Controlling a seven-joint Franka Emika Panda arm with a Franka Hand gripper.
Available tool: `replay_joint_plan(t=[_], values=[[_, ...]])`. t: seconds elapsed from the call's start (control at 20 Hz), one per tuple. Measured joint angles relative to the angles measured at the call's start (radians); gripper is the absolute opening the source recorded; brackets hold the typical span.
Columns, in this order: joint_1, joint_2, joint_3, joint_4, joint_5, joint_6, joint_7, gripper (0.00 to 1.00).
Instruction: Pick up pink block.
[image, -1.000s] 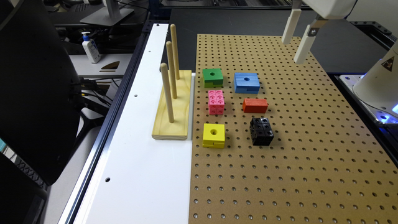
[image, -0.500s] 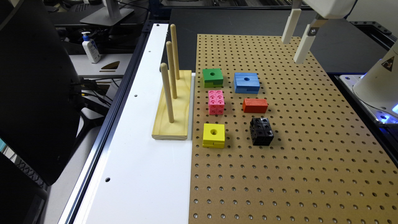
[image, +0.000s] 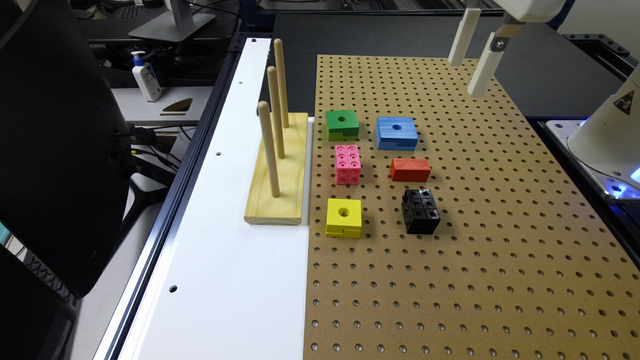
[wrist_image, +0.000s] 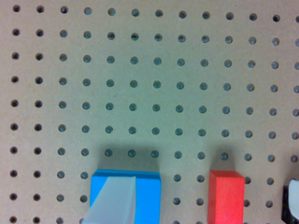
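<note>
Pink block (image: 348, 164) sits hemmed in: green block (image: 342, 124) just behind, yellow block (image: 344, 218) near in front, peg stand (image: 278, 170) on the exterior view's left. Orange block (image: 410, 169) lies apart on its right, leaving a gap. Space above is open.

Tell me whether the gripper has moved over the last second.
Yes. In the exterior view the gripper has shifted slightly left above the pegboard's far edge, beyond the blue block.
</note>
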Motion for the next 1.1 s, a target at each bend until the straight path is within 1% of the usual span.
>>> replay_joint_plan(t=[0.1, 0.2, 0.25, 0.35, 0.5, 0.65, 0.75, 0.9, 0.95, 1.0, 1.1], values=[[0.000, 0.005, 0.000, 0.005, 0.0000, 0.004, 0.000, 1.00], [0.001, 0.021, 0.000, 0.018, 0.0000, 0.013, 0.000, 1.00], [0.001, 0.034, 0.000, 0.027, 0.0000, 0.020, 0.000, 1.00], [0.003, 0.072, 0.001, 0.054, 0.0000, 0.036, 0.000, 1.00], [0.004, 0.152, 0.004, 0.115, 0.0001, 0.056, 0.002, 1.00], [0.004, 0.233, 0.011, 0.179, 0.0002, 0.062, 0.009, 1.00], [0.004, 0.273, 0.015, 0.213, 0.0002, 0.062, 0.012, 1.00], [0.004, 0.307, 0.018, 0.247, 0.0002, 0.062, 0.014, 1.00], [0.005, 0.317, 0.022, 0.260, 0.0010, 0.063, 0.017, 1.00], [0.005, 0.330, 0.028, 0.278, 0.0013, 0.063, 0.023, 1.00], [0.005, 0.365, 0.044, 0.318, 0.0013, 0.062, 0.041, 1.00]])
